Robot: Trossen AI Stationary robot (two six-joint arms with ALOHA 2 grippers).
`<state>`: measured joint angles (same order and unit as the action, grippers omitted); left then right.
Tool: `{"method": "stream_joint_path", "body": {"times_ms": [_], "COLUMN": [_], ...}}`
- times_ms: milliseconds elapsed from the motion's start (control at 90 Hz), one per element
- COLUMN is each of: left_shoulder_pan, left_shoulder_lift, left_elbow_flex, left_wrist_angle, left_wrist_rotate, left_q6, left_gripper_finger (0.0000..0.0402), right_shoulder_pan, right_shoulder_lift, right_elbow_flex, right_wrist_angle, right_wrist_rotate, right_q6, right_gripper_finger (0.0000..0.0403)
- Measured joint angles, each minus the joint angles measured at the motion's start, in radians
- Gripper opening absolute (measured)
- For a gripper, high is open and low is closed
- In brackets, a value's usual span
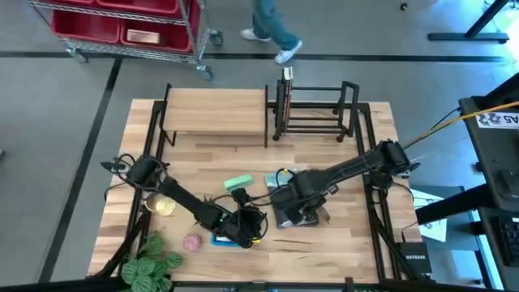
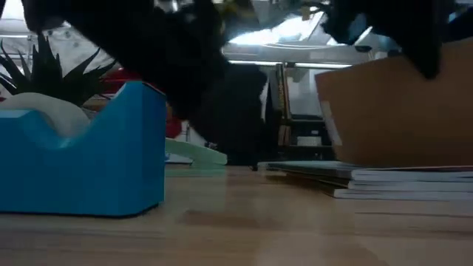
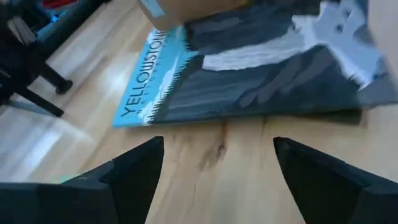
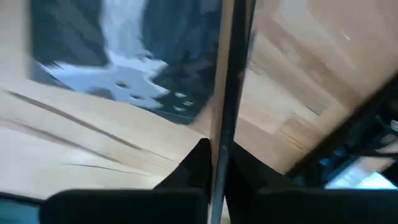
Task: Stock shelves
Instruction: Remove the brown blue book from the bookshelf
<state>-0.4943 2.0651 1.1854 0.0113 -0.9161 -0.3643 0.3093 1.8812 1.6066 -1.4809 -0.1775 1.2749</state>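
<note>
A stack of thin books (image 2: 399, 179) lies on the table's near middle, with a Yellowstone book (image 3: 249, 68) on top. Over it a brown book (image 2: 392, 111) stands tilted up, and my right gripper (image 4: 222, 165) is shut on it (image 1: 300, 209). My left gripper (image 3: 217, 168) is open and low over the table just left of the stack (image 1: 258, 221), holding nothing. At the far edge stand the wood-topped shelf (image 1: 215, 113) and the black book rack (image 1: 312, 109). My right gripper pinches the brown book's thin edge (image 4: 227, 118) between its two fingers, which lie across that edge. They come at it from above, at the book's upper part (image 2: 425, 59). The book stands tilted over the stack. I cannot tell whether its lower edge rests there.
A blue tape dispenser (image 2: 81, 155) sits at the near edge beside my left gripper, with a pale green object (image 1: 238, 183) behind it. A pink ball (image 1: 192, 241), a golden object (image 1: 162, 204) and a green plant (image 1: 150, 264) occupy the near left.
</note>
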Motion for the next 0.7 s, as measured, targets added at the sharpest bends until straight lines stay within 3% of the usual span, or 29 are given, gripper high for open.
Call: {"method": "stream_joint_path", "body": {"times_ms": [311,467,700], "left_shoulder_pan": [0.037,0.066,0.077], "left_shoulder_lift": [0.061,0.063,0.065], "left_elbow_flex": [0.0,0.0,0.0], "left_wrist_angle": [0.013,0.016,0.033], "left_wrist_rotate": [-0.003,0.0,-0.003], "left_q6": [0.037,0.064,0.114], "left_gripper_finger": [0.0297,0.0297,0.0297], "right_shoulder_pan": [-0.051,-0.048,-0.025], "right_shoulder_lift": [0.0,0.0,0.0], "right_elbow_flex": [0.0,0.0,0.0], "right_wrist_angle": [0.229,0.273,0.311], "right_wrist_rotate": [-0.009,0.036,0.11], "right_q6": [-0.005,-0.024,-0.075], "right_gripper_finger": [0.0028,0.0037,0.012]}}
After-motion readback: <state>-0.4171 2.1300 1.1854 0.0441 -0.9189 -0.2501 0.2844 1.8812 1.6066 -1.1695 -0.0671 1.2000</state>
